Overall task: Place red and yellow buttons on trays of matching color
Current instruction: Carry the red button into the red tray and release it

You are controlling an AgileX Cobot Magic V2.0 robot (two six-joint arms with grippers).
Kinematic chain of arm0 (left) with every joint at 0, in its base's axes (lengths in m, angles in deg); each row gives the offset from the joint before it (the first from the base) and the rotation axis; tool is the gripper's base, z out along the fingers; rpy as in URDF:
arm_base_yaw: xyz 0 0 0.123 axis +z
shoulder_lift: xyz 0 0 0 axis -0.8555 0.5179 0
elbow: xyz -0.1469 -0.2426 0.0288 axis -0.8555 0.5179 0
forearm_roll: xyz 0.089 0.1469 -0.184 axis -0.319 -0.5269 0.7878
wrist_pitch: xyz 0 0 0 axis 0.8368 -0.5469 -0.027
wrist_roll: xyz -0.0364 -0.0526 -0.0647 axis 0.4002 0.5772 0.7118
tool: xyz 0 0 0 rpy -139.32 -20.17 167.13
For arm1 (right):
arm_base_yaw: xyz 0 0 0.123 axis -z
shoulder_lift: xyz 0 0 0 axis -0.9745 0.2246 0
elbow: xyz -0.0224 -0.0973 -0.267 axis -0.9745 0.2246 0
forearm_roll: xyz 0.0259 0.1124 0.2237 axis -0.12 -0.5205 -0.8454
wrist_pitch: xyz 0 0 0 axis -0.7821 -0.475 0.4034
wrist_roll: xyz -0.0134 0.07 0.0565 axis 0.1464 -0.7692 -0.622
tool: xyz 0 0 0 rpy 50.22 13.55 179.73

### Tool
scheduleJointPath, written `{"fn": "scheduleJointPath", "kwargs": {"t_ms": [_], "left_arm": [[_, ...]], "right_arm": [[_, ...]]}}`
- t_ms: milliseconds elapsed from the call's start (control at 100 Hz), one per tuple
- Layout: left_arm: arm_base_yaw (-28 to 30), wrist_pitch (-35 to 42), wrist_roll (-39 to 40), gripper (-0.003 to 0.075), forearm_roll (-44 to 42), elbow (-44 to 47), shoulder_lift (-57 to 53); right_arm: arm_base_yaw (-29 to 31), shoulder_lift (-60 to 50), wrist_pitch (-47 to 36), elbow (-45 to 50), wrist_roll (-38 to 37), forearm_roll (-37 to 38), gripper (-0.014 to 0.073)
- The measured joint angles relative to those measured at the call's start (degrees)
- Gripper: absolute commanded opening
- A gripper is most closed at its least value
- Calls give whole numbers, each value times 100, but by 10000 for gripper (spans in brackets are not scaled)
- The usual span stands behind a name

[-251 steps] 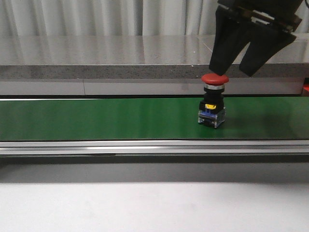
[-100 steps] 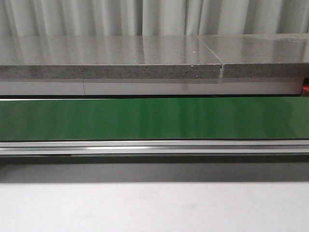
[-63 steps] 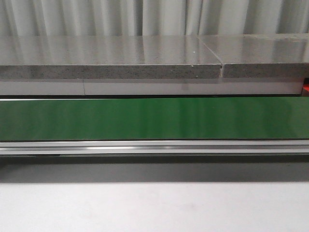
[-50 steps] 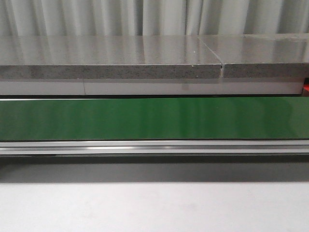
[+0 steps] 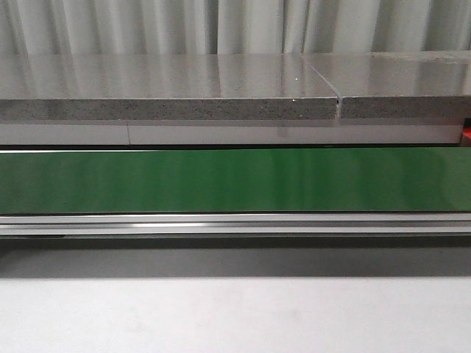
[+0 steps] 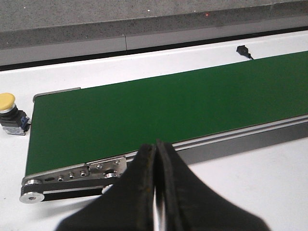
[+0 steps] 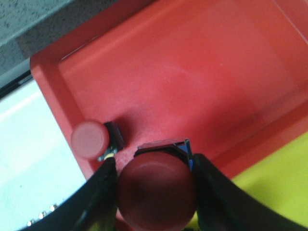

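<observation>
In the right wrist view my right gripper (image 7: 155, 162) is shut on a red button (image 7: 156, 190), its fingers on both sides of the round cap. It hangs over the red tray (image 7: 192, 72). Another red button (image 7: 89, 139) lies in that tray near its corner. A strip of the yellow tray (image 7: 274, 183) borders the red one. In the left wrist view my left gripper (image 6: 156, 147) is shut and holds nothing. A yellow button (image 6: 9, 110) stands on the white table beside the end of the green belt (image 6: 159, 110). Neither gripper shows in the front view.
The green conveyor belt (image 5: 235, 180) runs across the front view with nothing on it, a grey stone counter (image 5: 169, 88) behind it. A sliver of red (image 5: 466, 134) shows at the right edge. A small black part (image 6: 244, 50) lies on the table beyond the belt.
The red button and my right gripper, over the belt 2.5 s ago, have left the front view. The belt has been bare for the last second.
</observation>
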Motion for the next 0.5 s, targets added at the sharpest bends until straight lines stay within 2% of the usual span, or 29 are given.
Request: {"fn": "scheduleJointPath", "kwargs": {"t_ms": [170,500], "left_arm": [[0,0,0,-21,0,0,0],[0,0,0,-21,0,0,0]], "right_arm": [[0,539,26,-467,-10,-54,185],[0,1274,-391,-539,-10,-333,185]]}}
